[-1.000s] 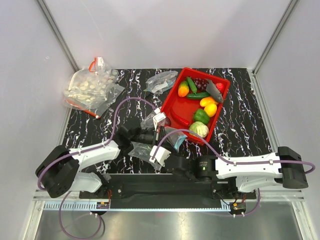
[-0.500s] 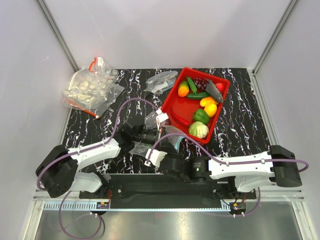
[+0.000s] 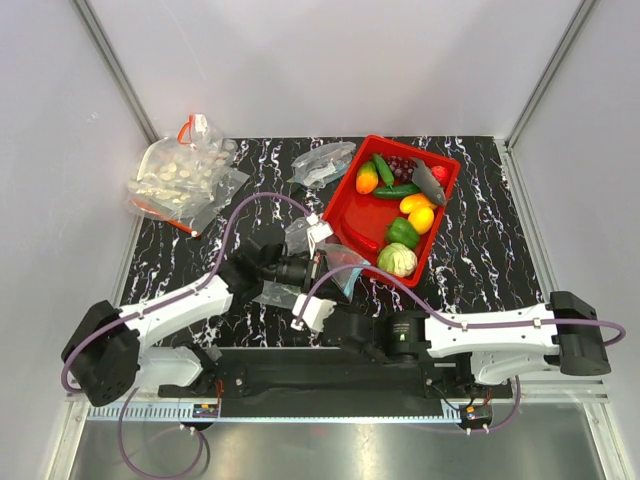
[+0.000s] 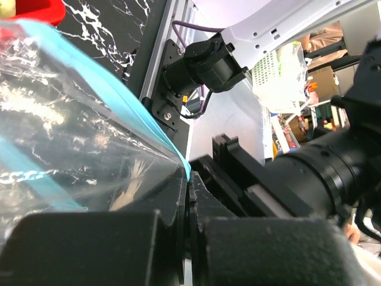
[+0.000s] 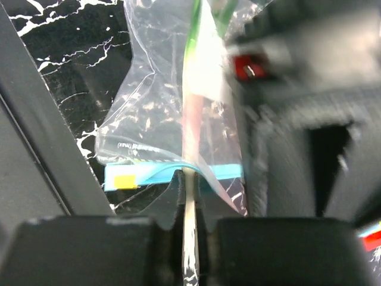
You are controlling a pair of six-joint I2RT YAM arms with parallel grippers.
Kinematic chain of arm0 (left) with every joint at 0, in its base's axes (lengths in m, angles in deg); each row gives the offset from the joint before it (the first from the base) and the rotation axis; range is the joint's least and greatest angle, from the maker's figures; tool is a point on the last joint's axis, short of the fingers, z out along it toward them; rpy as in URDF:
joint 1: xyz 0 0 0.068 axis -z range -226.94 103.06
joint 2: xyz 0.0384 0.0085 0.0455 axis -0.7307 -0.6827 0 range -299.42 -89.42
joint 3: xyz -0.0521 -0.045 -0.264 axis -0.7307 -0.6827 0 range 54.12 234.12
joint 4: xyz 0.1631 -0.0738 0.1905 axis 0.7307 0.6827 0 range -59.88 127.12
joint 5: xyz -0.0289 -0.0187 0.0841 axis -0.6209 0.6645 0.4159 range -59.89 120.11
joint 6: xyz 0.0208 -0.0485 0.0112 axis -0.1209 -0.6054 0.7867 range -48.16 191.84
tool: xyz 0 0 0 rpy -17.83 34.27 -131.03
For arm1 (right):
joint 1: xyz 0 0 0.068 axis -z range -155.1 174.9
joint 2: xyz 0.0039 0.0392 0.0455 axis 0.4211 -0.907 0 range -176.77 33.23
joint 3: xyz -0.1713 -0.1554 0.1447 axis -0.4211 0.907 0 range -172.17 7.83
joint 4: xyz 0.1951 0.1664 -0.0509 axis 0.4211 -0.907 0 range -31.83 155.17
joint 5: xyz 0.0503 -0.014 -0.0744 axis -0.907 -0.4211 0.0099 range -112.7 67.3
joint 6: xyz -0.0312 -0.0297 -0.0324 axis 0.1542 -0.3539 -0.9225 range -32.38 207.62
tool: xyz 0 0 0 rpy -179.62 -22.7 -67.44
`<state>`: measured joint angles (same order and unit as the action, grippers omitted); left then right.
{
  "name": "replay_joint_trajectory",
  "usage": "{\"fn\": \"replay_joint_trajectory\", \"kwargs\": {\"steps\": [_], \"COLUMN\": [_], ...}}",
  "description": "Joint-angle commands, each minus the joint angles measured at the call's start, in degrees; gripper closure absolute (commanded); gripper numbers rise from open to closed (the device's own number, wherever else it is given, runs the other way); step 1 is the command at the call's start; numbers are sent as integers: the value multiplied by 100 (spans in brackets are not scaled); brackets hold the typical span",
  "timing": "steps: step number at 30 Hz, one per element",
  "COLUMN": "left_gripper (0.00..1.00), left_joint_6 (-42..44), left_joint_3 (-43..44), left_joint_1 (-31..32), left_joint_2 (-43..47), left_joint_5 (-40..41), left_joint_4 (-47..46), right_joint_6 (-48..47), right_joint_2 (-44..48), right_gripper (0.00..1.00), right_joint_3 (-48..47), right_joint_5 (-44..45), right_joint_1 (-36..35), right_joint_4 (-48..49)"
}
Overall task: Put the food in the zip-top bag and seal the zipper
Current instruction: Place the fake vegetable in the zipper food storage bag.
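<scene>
The zip-top bag [image 3: 343, 266] hangs clear and floppy between my two grippers, just in front of the red tray [image 3: 446, 166]. My left gripper [image 3: 327, 262] is shut on the zipper, the teal strip [image 4: 143, 116], at one end of the mouth [image 4: 189, 179]. My right gripper [image 3: 338, 292] is shut on the bag's teal-edged mouth [image 5: 189, 179]. The food lies in the tray: the red chilli [image 3: 358, 236], the green bell pepper [image 3: 402, 232] and the lime-green round cabbage [image 3: 397, 260]. Blurred green and red streaks show through the bag [image 5: 156, 89]; I cannot tell what they are.
The tray also holds cucumbers, a yellow pepper [image 3: 417, 210] and a grey fish [image 3: 428, 182]. A clear bag of white round pieces [image 3: 178, 176] lies at the far left. Another crumpled clear bag [image 3: 323, 163] lies left of the tray.
My left gripper has turned a little but barely moved, keeping hold of the bag's mouth. My right gripper has risen slightly and keeps its hold on the bag.
</scene>
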<state>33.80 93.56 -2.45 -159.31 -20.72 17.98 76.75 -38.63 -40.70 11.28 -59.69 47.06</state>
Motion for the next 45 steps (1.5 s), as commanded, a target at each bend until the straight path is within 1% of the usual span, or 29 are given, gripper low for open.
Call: {"fn": "replay_joint_trajectory", "kwargs": {"steps": [1, 3, 4, 5, 7, 9, 12, 13, 14, 15, 16, 17, 18, 19, 20, 23, 24, 26, 29, 30, 32, 33, 35, 36, 38, 40, 41, 42, 45], "left_gripper": [100, 100, 100, 100, 100, 100, 100, 100, 100, 100, 100, 100, 100, 100, 100, 100, 100, 100, 100, 100, 100, 100, 100, 100, 100, 100, 100, 100, 100], "left_joint_6": [-344, -545, -625, -704, -905, -1020, -723, -792, -923, -1281, -1467, -1626, -1758, -1759, -1742, -1566, -1444, -1198, -986, -890, -741, -548, -398, -310, -248, -195, -177, -169, -168], "left_joint_3": [152, 134, 117, 82, 38, -76, -200, -278, -479, -577, -682, -814, -833, -815, -798, -728, -692, -596, -446, -420, -253, -209, -77, -42, 72, 169, 195, 213, 231], "left_joint_1": [25, 33, 33, 33, 7, -19, -37, -28, -37, -37, -28, -37, -37, -46, -46, -54, -54, -63, -81, -116, -133, -125, -133, -177, -204, -248, -239, -248, -248], "left_joint_2": [-130, -226, -262, -297, -464, -604, -902, -1017, -1140, -1359, -1448, -1553, -1589, -1598, -1572, -1380, -1309, -1064, -651, -527, -116, 44, 421, 528, 791, 906, 968, 986, 1065], "left_joint_5": [-410, -419, -419, -410, -454, -454, -183, -208, -252, -357, -375, -366, -366, -358, -340, -244, -139, 45, 336, 580, 871, 1212, 1495, 1706, 1830, 1910, 1893, 1823, 1761], "left_joint_4": [-550, -771, -1007, -1140, -1508, -1773, -1722, -2017, -2316, -2676, -3367, -3617, -3846, -3822, -3761, -3471, -3166, -2831, -2075, -1586, -1012, -487, -54, 270, 527, 800, 853, 932, 1012], "right_joint_6": [-327, -354, -319, -284, -83, 128, 594, 795, 902, 1007, 1235, 1341, 1455, 1613, 1710, 2211, 2552, 2887, 4037, 4676, 5373, 6012, 6447, 6692, 6660, 6476, 6362, 6196, 5922], "right_joint_2": [-170, -328, -355, -364, -312, -233, 30, 101, 128, 215, 259, 312, 452, 540, 637, 1076, 1260, 1471, 1534, 1517, 1482, 1438, 1429, 1455, 1508, 1552, 1543, 1508, 1280], "right_gripper": [89, 83, 77, 74, 69, 68, 64, 62, 57, 55, 52, 48, 46, 45, 45, 38, 35, 34, 37, 37, 38, 38, 37, 37, 37, 36, 33, 33, 33], "right_joint_3": [-428, -490, -551, -587, -657, -684, -658, -623, -587, -535, -508, -491, -490, -482, -482, -578, -709, -972, -1228, -1290, -1308, -1273, -1168, -1019, -843, -632, -553, -413, -262], "right_joint_5": [232, 285, 276, 259, 93, -57, -259, -321, -365, -400, -435, -444, -445, -471, -462, -59, 247, 398, 715, 759, 821, 943, 1075, 1085, 962, 585, 166, -29, -339], "right_joint_1": [75, 75, 75, 75, 75, 84, 75, 84, 84, 84, 84, 84, 84, 75, 84, 84, 84, 92, 128, 128, 128, 128, 136, 154, 250, 610, 785, 1109, 1524], "right_joint_4": [650, 677, 607, 572, 371, 186, -262, -446, -518, -614, -754, -834, -904, -1001, -1028, -1291, -1535, -1818, -2546, -2931, -3381, -3784, -4007, -3990, -3666, -3052, -2780, -2255, -1479]}}
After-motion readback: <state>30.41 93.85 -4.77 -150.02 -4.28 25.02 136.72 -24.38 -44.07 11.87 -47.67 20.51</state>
